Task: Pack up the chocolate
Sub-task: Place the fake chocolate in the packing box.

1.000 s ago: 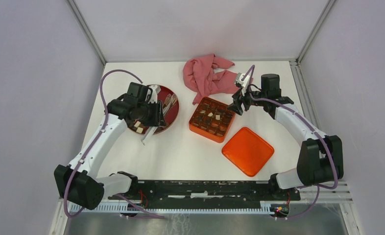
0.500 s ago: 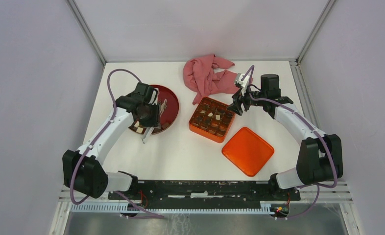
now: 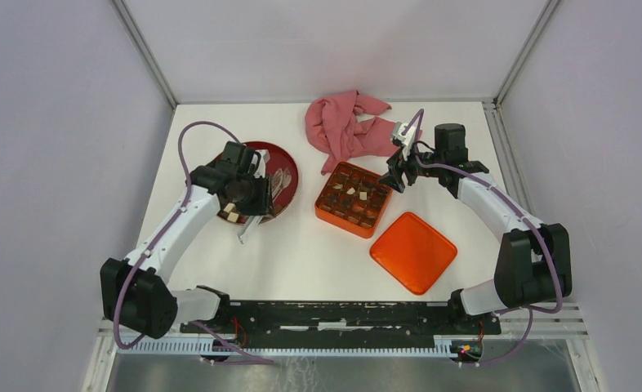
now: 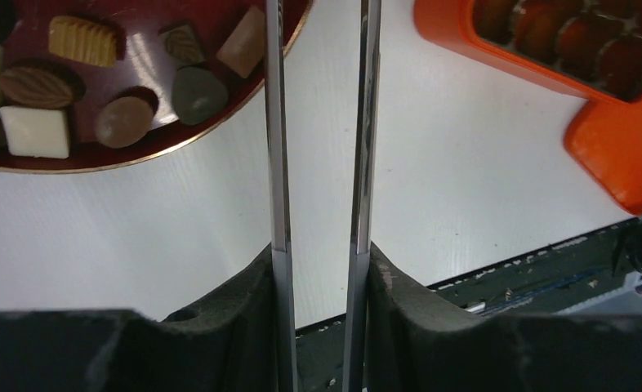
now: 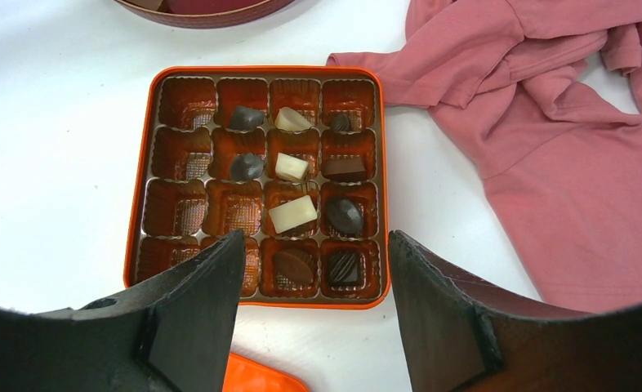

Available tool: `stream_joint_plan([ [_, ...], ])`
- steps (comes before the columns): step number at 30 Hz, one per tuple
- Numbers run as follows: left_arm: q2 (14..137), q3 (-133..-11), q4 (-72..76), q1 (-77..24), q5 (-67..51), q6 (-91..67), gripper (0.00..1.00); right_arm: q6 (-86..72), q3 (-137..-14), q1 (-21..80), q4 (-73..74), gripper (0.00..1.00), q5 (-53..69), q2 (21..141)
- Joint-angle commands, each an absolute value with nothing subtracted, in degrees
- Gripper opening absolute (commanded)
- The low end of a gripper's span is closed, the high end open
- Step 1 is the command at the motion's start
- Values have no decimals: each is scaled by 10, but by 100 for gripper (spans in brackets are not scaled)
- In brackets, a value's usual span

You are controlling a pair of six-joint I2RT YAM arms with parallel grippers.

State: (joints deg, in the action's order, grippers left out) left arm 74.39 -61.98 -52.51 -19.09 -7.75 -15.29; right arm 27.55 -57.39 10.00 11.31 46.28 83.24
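Several chocolate pieces (image 4: 40,86), brown, tan and cream, lie on the round dark-red plate (image 4: 138,155). More chocolate (image 5: 293,214) sits in compartments of the orange tin (image 5: 138,163). My left gripper (image 4: 319,253) is shut on a pair of metal tongs (image 4: 275,122). The two blades stand slightly apart with nothing between them, and they run out of the top of the left wrist view beside the plate's edge. Seen from above, the left gripper (image 3: 251,194) hangs over the plate's (image 3: 292,167) near right side. My right gripper (image 5: 314,241) is open and empty above the tin's (image 3: 353,198) far right edge.
The orange lid (image 3: 413,251) lies flat, near and to the right of the tin. A crumpled pink cloth (image 3: 342,126) lies behind the tin, close to my right gripper (image 3: 395,174). The black base rail (image 3: 342,314) runs along the near edge.
My left arm has drawn its elbow in and lowered the gripper with the tongs slightly over the plate. The right arm has not moved.
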Motion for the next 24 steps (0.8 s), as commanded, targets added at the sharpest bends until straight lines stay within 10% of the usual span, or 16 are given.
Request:
stream_joint_plan([
  [1, 695, -613, -461, -204, -203, -155, 2, 287, -580, 98, 107, 70, 461, 834],
  [24, 870, -694, -350, -476, -112, -234, 2, 290, -583, 92, 112, 70, 460, 839],
])
